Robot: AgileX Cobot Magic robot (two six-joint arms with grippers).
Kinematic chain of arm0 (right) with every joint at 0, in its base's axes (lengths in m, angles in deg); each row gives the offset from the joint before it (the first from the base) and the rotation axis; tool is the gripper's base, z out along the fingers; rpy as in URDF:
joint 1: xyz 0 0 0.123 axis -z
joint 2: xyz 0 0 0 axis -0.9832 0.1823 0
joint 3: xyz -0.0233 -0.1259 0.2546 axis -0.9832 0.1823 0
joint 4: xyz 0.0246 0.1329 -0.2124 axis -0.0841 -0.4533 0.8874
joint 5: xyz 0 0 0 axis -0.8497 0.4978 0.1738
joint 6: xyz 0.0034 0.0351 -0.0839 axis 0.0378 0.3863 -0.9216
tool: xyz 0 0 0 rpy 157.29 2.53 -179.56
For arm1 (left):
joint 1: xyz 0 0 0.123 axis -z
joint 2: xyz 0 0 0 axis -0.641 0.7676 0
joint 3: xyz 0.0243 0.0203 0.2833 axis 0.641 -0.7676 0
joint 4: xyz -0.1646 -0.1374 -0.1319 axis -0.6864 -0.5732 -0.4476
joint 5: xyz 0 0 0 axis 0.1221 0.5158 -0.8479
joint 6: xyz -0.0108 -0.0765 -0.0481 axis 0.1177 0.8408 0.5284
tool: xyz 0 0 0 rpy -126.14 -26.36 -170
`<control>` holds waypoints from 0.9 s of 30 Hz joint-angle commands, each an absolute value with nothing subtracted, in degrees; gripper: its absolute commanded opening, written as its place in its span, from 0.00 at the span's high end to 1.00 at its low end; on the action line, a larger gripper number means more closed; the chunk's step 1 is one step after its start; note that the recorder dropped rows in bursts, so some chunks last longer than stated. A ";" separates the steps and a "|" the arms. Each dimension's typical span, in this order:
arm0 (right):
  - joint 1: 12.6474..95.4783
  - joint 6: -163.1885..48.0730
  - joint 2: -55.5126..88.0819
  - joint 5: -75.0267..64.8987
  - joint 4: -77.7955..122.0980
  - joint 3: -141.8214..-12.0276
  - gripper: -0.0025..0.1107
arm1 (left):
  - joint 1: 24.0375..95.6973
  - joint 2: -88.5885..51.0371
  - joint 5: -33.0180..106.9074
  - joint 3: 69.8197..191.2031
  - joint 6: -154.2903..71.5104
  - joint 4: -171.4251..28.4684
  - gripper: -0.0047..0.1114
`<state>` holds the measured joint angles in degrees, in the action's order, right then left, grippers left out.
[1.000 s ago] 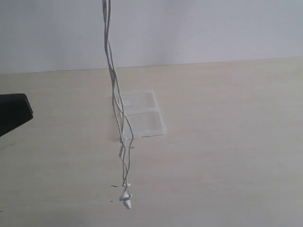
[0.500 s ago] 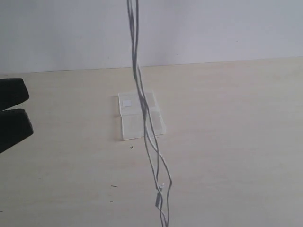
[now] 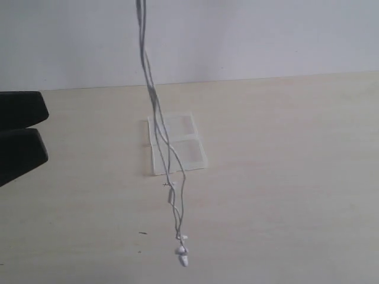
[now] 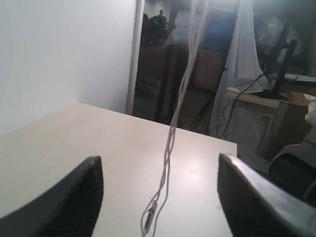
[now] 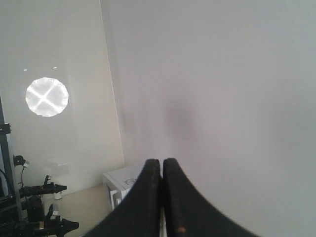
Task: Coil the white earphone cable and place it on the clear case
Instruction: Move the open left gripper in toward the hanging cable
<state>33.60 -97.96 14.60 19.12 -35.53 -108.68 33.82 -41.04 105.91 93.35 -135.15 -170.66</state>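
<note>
The white earphone cable [image 3: 160,127] hangs as twisted strands from above the exterior view's top edge. Its earbuds [image 3: 182,254] dangle just above the table, in front of the clear case [image 3: 186,151], which lies flat and open on the tabletop. My left gripper [image 3: 42,129] is open at the left edge, well apart from the cable. In the left wrist view the cable [image 4: 170,143] and its inline remote [image 4: 148,222] hang ahead, between the fingers of that gripper [image 4: 159,197]. My right gripper [image 5: 162,170] is shut, with a thin white sliver between its fingers, and faces a wall.
The pale wooden table [image 3: 284,177] runs back to a white wall [image 3: 266,35]. A few small dark specks [image 3: 143,233] lie on it near the cable's lower end. Beyond the table's far edge [image 4: 217,140], the left wrist view shows furniture and cables.
The hanging cable swung right, then back left, and its earbuds now hang in front of the case. The left gripper has come further into view from the left edge, both fingers showing.
</note>
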 commanded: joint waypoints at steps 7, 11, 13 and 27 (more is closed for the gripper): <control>33.50 -99.26 15.96 17.09 -38.33 -109.08 0.98 | 36.15 -33.34 106.91 96.34 -139.46 -171.43 0.40; 33.50 -99.26 15.96 17.20 -38.56 -109.08 0.98 | 40.05 -30.86 106.91 98.16 -140.88 -171.43 0.40; 33.50 -99.26 15.96 17.31 -38.56 -109.08 0.98 | 42.42 -29.61 106.91 99.17 -141.40 -171.43 0.40; 33.50 -99.26 15.96 17.68 -38.74 -109.08 0.98 | 52.40 -23.83 100.75 102.12 -145.19 -171.43 0.40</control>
